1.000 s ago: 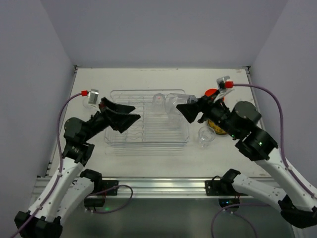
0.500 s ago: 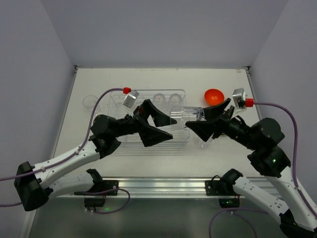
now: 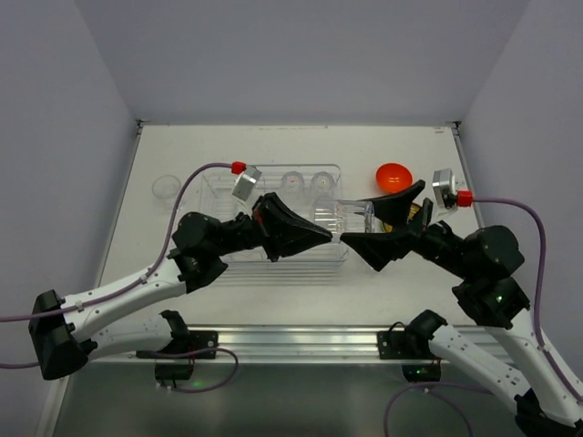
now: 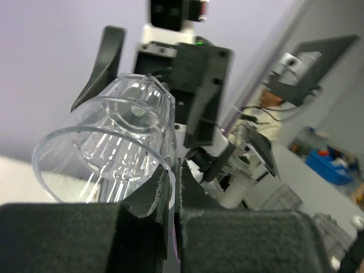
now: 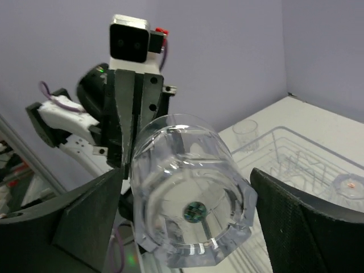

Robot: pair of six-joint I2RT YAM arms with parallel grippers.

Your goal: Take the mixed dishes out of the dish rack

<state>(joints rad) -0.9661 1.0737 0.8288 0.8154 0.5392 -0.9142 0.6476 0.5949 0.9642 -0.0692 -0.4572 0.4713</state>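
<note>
- table (image 3: 273,146): carries everything. Both arms reach in over its middle and their fingers meet tip to tip.
- dish rack (image 3: 270,187): lies under and behind the left fingers, and its near-right corner sits just below the meeting point.
- left fingers (image 3: 323,234): pinched narrow on the rim of the glass cup (image 3: 351,215). The left wrist view shows the cup wall (image 4: 122,142) clamped between the two pads.
- right fingers (image 3: 357,221): spread wide, one on each side of the cup's base end and close against it. They have let go.
- glass cup, key relation: it hangs in the air between the two sets of fingers. Its long axis is level and runs from one set to the other, mouth toward the left fingers and thick base (image 5: 190,199) toward the right. Both arms are at it, neither nearer.
- judgement: looks like a handover. The next move likely needs the right fingers to back straight off along the cup axis before the left arm carries it away. A rim-only pinch could let the cup tip.
- orange bowl (image 3: 393,176): on the table just beyond the right fingers, apart from them.
- two cups in rack (image 3: 291,180) (image 3: 322,180): beyond the left fingers, below the carry path.
- lone cup (image 3: 165,188): on the table, well off behind the left fingers and outside the rack.
</note>
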